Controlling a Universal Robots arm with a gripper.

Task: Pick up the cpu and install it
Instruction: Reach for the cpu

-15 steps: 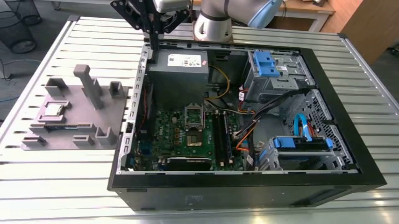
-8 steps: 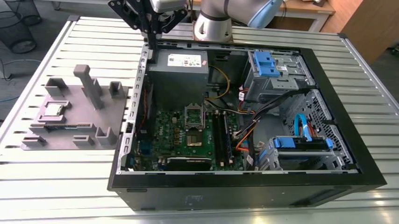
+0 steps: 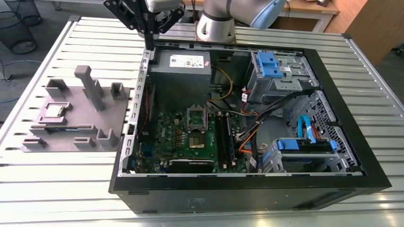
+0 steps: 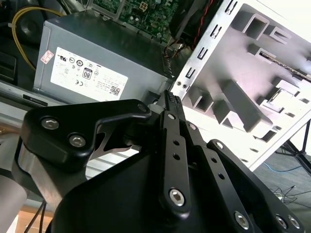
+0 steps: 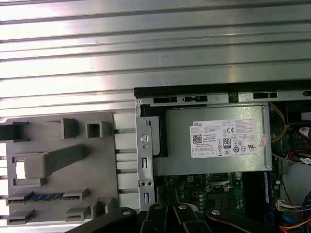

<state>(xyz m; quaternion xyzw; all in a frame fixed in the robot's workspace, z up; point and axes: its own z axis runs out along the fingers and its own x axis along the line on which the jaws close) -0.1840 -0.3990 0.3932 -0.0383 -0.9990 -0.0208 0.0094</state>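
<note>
Gripper (image 3: 150, 42) hangs over the case (image 3: 252, 191) wall, at the corner by the power supply (image 3: 183, 66). In the second wrist view the fingertips (image 4: 170, 99) are pressed together, with nothing between them.

The cpu (image 3: 54, 111) lies flat in its pocket on the grey fixture (image 3: 94, 124), outside the case on the slatted table (image 3: 50, 184). It is untouched and sits well apart from the fingers, off to the exterior view's left and nearer that camera. It is square, so no long axis to line up with.

The first wrist view shows the cpu (image 5: 20, 170) as a bright square on the fixture.

The socket (image 3: 197, 120) sits mid-board inside the case, on the other side of the wall from the cpu.
</note>
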